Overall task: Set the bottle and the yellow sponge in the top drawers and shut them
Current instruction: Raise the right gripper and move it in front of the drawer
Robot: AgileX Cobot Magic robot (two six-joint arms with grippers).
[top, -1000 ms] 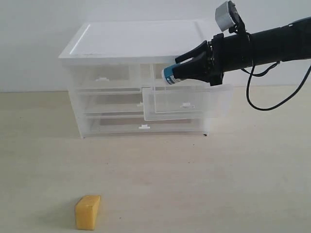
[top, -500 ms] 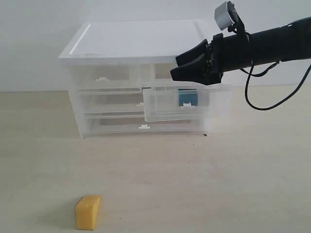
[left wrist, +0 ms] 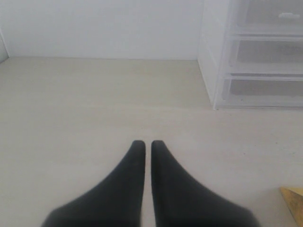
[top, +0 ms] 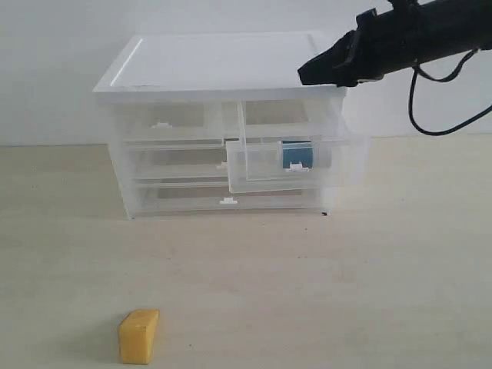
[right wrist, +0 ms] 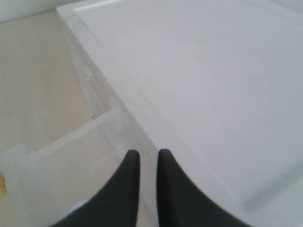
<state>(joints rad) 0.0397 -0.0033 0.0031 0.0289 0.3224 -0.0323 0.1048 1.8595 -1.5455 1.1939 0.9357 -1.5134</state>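
The bottle (top: 296, 155) sits in the pulled-out right top drawer (top: 338, 175). Above it the right fingers (top: 309, 75) are still closing and empty, and the left fingers (left wrist: 136, 158) are pressed together.

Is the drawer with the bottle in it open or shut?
Open: the right top drawer sticks out past the cabinet front, bottle inside.

We see the bottle (top: 296, 155) only as a teal patch through the cloudy wall of the drawer (top: 254, 165); its cap we cannot make out. In the left wrist view the picture's corner cuts the sponge (left wrist: 294, 204) to a sliver. The right arm (top: 430, 34) runs off the exterior view's edge.
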